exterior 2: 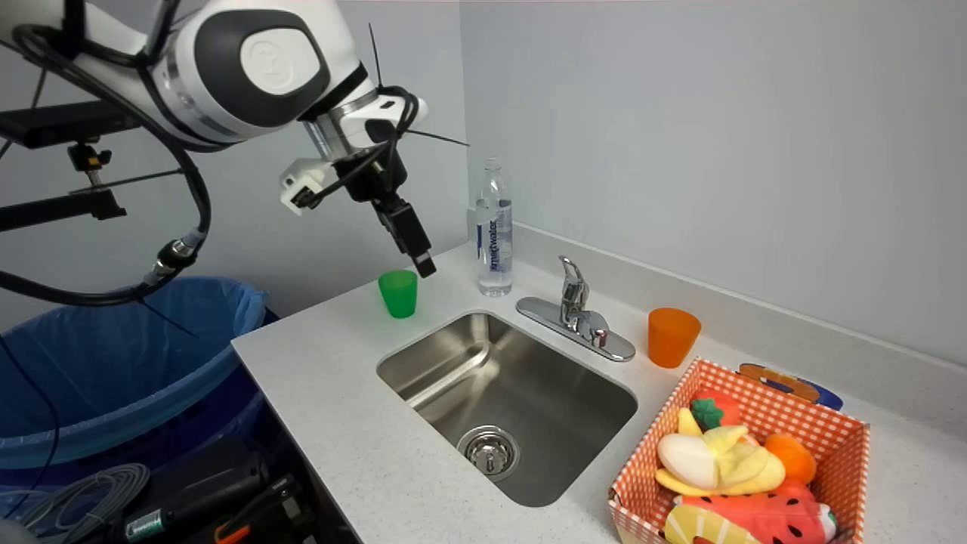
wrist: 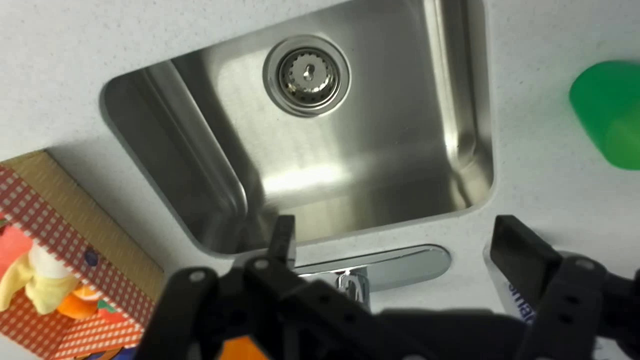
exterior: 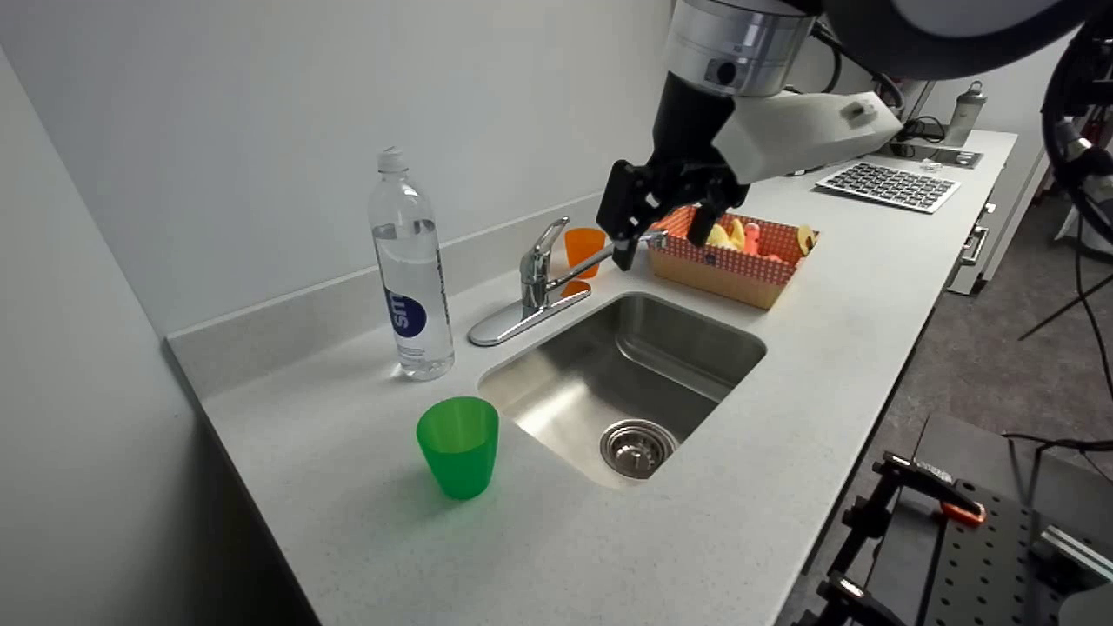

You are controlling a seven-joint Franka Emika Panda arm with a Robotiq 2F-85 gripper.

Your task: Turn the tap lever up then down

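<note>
faucet (wrist: 381,270) partly behind the tool (wrist: 397,232) in the wrist view

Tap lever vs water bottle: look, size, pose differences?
Look: the tap lever is shiny, opaque chrome; the water bottle is clear, with printing on it.
Size: the water bottle is far taller than the tap lever is long.
Pose: the tap lever slants upward atop the faucet; the water bottle stands upright on the counter.
Shared: both are beside the sink, and the gripper holds neither.
</note>
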